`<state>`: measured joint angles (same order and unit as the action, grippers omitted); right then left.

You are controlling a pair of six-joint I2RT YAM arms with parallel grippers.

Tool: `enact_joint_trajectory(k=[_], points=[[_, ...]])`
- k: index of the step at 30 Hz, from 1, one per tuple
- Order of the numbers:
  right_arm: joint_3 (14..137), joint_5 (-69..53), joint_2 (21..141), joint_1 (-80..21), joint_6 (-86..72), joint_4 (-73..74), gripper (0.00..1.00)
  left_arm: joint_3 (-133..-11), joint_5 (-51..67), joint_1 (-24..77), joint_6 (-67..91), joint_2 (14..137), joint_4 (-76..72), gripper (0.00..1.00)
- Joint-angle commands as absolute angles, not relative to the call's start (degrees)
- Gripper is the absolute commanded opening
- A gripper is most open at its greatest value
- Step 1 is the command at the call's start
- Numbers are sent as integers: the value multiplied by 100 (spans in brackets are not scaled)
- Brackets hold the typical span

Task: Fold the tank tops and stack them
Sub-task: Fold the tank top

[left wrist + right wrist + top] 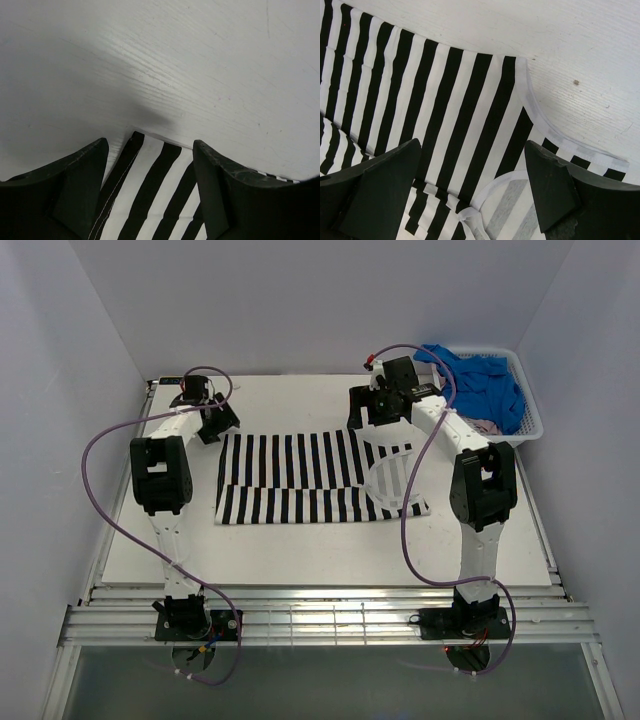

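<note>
One striped top (310, 475) lies spread mid-table (300, 550). Two grippers hang over its far edge: left gripper (215, 420) at the left corner, right gripper (378, 418) by the neckline. Both have their jaws apart and hold nothing. Far right, one basket (530, 400) holds one blue top (480, 380) over one pink top (485, 427).

The whole table (300, 550) is viewed steeply from above and behind the arm bases (195, 620), from well back. The striped tank top (310, 478) is shared by all three views. Its far left corner is seen close up, from above, by the left wrist camera; its white-trimmed curved edge is seen from higher up by the right wrist camera.
</note>
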<state>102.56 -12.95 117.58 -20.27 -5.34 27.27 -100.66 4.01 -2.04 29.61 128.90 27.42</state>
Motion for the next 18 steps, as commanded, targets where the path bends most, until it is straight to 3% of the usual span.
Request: enact_joint_trajectory(k=[1,6,12,18], points=[[10222,-1222,11716,-2030,-439,2760,90,-10107,597,-211,2848,12902,2786,78],[10143,-1195,11698,-2030,-448,2768,90,-9923,668,-202,2716,12964,2786,53],[10090,-1222,11672,-2030,-457,2760,90,-9853,606,-211,2654,13034,2786,43],[10063,-1274,11698,-2030,-466,2733,90,-9861,545,-202,2654,13078,2900,25]])
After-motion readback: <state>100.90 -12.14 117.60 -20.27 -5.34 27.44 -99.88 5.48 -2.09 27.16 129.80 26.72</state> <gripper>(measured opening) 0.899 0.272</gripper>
